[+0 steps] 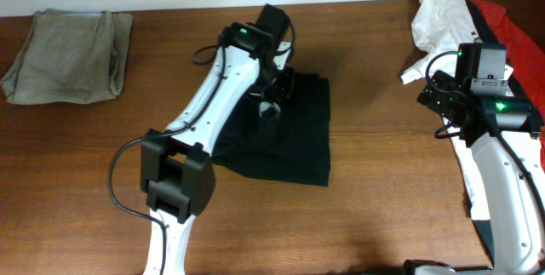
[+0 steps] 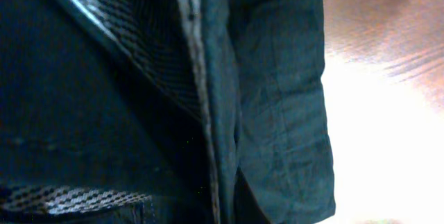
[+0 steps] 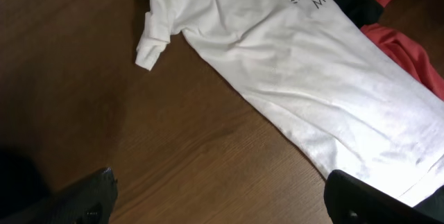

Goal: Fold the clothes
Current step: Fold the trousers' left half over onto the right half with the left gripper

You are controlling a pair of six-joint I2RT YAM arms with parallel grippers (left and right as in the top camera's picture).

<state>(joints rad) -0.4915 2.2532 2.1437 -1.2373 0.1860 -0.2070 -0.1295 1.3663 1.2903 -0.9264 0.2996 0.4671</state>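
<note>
a big black soft piece of clothing (image 1: 298, 143) lies flat in the middle of the brown wooden table (image 1: 383, 215). the left hand (image 1: 271, 105) is down on its upper part. up close, the black cloth fills the view, and i cannot tell if this hand is pinching it. the right hand (image 3: 222, 193) is at the right of the frame, its two fingers wide apart and holding nothing, over bare wood just beside a white t-shirt with small dark letters (image 3: 312, 64). a red piece of clothing (image 1: 511, 20) touches the t-shirt in the upper right corner. a folded grey-green cloth (image 1: 68, 54) sits in the upper left.
</note>
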